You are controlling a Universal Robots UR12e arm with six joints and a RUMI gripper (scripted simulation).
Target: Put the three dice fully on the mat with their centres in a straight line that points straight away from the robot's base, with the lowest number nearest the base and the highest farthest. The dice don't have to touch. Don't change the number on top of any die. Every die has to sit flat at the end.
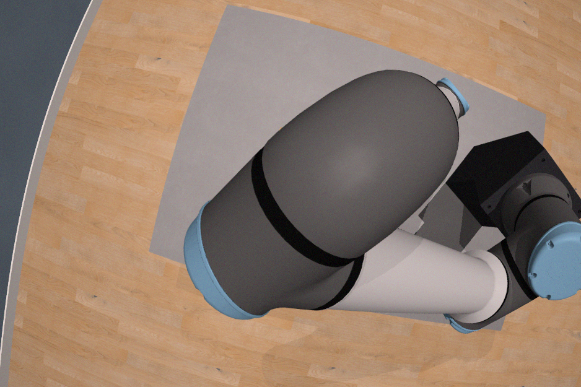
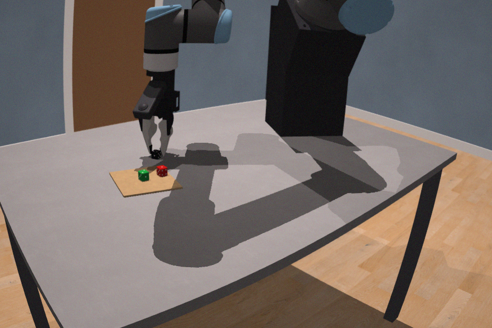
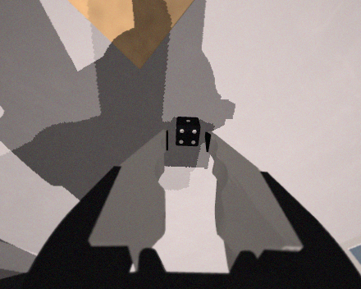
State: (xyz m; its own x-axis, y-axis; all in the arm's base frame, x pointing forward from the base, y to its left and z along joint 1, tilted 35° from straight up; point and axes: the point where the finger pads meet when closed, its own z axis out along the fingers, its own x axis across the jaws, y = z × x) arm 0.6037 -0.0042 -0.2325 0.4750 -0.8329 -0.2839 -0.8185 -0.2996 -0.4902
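Green die (image 2: 143, 175) and red die (image 2: 161, 170) on mat (image 2: 131, 188); black die (image 2: 156, 154) beside mat on bench (image 2: 278, 204) — fingers (image 2: 151, 139) apart, straddling it, unclamped.

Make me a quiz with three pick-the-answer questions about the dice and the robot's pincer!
1. Where is the black die?
A. on the mat
B. on the table beside the mat
C. on the floor

2. How many dice sit on the mat?
A. one
B. two
C. three

3. What is the pincer doing?
A. squeezing the green die
B. carrying the red die
C. standing around the black die, fingers not yet touching it

Answers:
1 B: it rests on the grey table, just past the mat's edge.
2 B: only the green die and red die are there.
3 C: the wrist view shows gaps on both sides.
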